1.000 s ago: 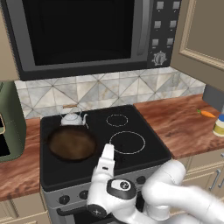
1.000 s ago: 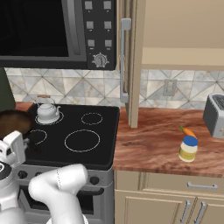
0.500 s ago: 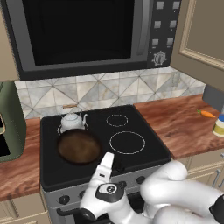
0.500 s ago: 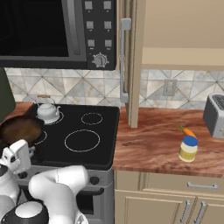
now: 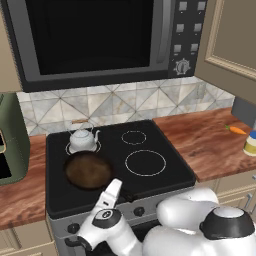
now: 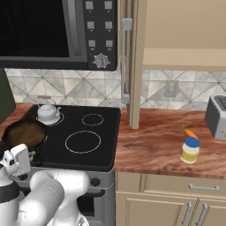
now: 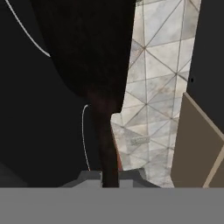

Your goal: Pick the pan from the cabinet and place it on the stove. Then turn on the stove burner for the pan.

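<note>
At the stove's (image 5: 150, 185) near edge, around seven o'clock of the cooktop, our pincer (image 7: 110, 177) is clamped narrow on the pan's (image 5: 89, 170) thin handle; we judge it best to lower it level and centre it before letting go. Farther in, the pan sits front-left just before the kettle (image 5: 82, 140), its long axis running handle-at-five to bowl-at-eleven.

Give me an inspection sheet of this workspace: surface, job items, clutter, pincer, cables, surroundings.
Surface: black glass cooktop set in a reddish wooden counter.
Job's things: round dark skillet held above the front-left ring.
Clutter: small white-silver kettle behind the skillet; carrot; yellow jar with blue lid.
Pincer: shut on the skillet's thin black handle.
Cables: nothing seen.
Surroundings: black microwave; grey toaster; tan cupboard door open.
</note>
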### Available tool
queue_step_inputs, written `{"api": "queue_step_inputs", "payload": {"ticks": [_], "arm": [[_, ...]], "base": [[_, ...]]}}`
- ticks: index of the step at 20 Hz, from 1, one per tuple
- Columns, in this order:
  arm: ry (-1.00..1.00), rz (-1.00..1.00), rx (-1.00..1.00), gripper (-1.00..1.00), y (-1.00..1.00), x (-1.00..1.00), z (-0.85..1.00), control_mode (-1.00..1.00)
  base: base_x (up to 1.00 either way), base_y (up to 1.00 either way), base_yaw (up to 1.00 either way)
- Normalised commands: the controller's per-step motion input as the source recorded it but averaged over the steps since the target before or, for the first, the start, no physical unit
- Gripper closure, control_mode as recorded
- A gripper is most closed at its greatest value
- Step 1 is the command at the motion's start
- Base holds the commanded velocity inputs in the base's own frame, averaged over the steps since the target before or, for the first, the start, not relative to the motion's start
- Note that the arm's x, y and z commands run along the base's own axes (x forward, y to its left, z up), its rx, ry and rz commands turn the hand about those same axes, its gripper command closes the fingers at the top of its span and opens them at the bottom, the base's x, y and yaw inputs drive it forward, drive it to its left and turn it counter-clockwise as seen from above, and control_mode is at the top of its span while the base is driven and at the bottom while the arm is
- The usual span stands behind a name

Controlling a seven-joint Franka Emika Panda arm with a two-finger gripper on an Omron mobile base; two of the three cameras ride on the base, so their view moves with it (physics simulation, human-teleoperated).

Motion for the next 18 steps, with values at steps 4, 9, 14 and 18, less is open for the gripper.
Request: {"api": "queue_step_inputs", "payload": {"ticks": [4,9,14,18], "arm": [[0.0,-0.08,0.0,1.0,0.41,0.16,-0.32,-1.0],[0.0,-0.08,0.0,1.0,0.35,0.15,-0.25,-1.0],[0.0,-0.05,0.0,1.0,0.21,0.17,-0.19,-1.0],[0.0,-0.02,0.0,1.0,0.18,0.21,-0.2,-1.0]], "base": [[0.0,0.0,0.0],[0.0,0.0,0.0],[0.0,0.0,0.0],[0.0,0.0,0.0]]}}
